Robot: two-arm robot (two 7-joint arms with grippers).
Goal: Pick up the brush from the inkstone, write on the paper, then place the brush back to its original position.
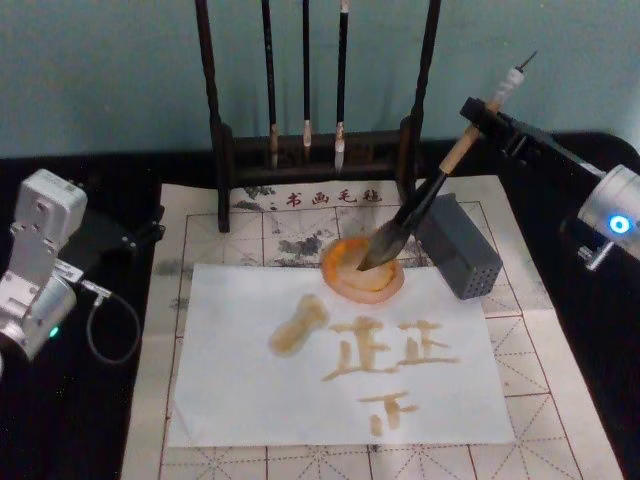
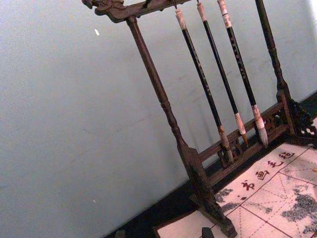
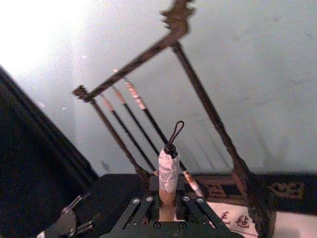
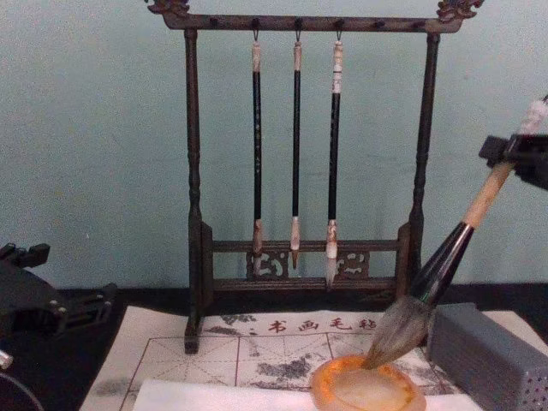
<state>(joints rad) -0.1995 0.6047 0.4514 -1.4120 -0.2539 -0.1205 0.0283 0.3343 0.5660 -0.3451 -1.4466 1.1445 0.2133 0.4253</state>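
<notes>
My right gripper (image 1: 482,111) is shut on the upper handle of the brush (image 1: 432,196), which slants down to the left. Its bushy bristle tip rests in the inkstone (image 1: 346,285), a round orange dish at the paper's far edge. From the chest view the brush (image 4: 445,265) leans in from the right gripper (image 4: 512,154) with its tip dipping into the inkstone (image 4: 338,387). In the right wrist view the white-taped handle end (image 3: 168,171) stands up between the fingers. The white paper (image 1: 240,385) bears several amber characters. My left gripper (image 1: 125,236) is parked at the left, off the mat.
A dark wooden rack (image 1: 222,150) with three thin brushes (image 4: 295,145) stands behind the inkstone. A grey perforated block (image 1: 462,250) lies just right of the inkstone, under the brush handle. A gridded felt mat (image 1: 540,340) lies under the paper.
</notes>
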